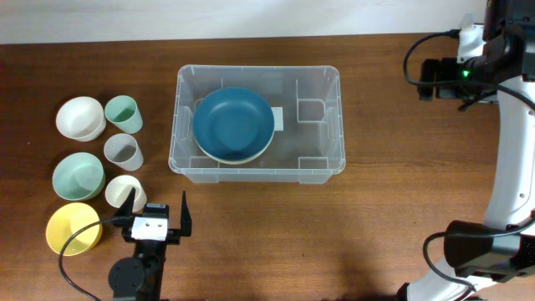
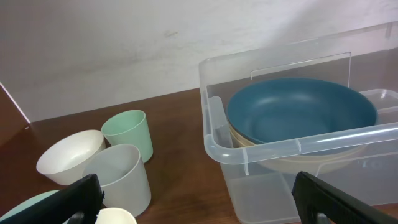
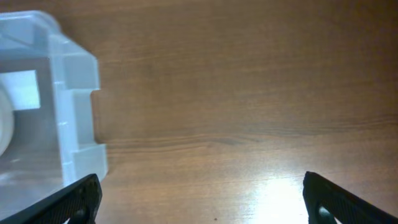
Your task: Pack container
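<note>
Both sets of jaws wide open and empty, left gripper point(image 1: 157, 201) near the front left corner of the container point(image 1: 322, 142), not touching, right gripper point(image 3: 202, 199) well apart beyond its right end.

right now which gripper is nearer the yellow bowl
Left. The left gripper is right beside the yellow bowl, with nothing between them. The right gripper is far away, beyond the opposite end of the clear container.

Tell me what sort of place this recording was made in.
Probably a robot test bench rather than a home: a wooden table against a plain wall, cabled robot arms, left and right, and cups and bowls lined up beside a clear container.
</note>
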